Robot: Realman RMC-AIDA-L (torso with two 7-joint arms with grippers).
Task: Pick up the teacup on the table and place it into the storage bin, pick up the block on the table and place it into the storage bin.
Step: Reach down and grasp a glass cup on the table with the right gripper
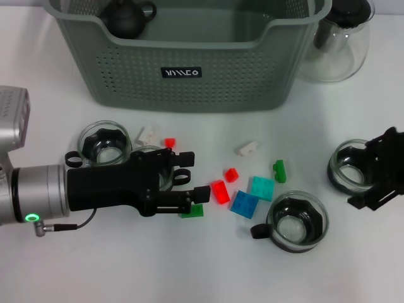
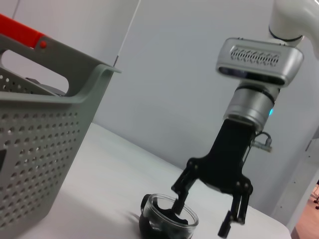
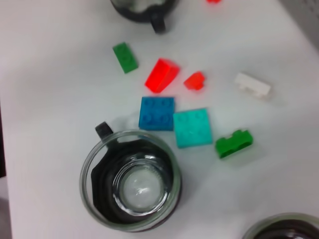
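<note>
Two arms are in play over the desk [image 1: 353, 265], each close to a glass teacup. Nearest the robot, a third teacup [image 1: 297, 222] stands untouched with its handle toward the blocks, and a loose scatter of blocks lies between the arms: blue block [image 1: 245, 204], teal block [image 1: 261, 187], red block [image 1: 220, 191] and a green block [image 1: 192, 211] just under the left fingertips. The left gripper [image 1: 192, 177] reaches in level from the robot's left, fingers spread wide and holding nothing; a cup [image 1: 154, 165] sits beneath its palm, behind the fingertips rather than between them, so judged from here the red block lies directly ahead of the tips. The right gripper [image 2: 207, 216] hangs upright over the cup on the right [image 1: 351, 165]; the left wrist view shows one finger dipping inside the rim and the other outside, parted, nothing lifted. Farther back another cup [image 1: 103, 142] stands by the left arm. Farthest, the storage bin [image 1: 189, 82] stands across the back of the desk, a dark teapot [image 1: 128, 16] inside it.
</note>
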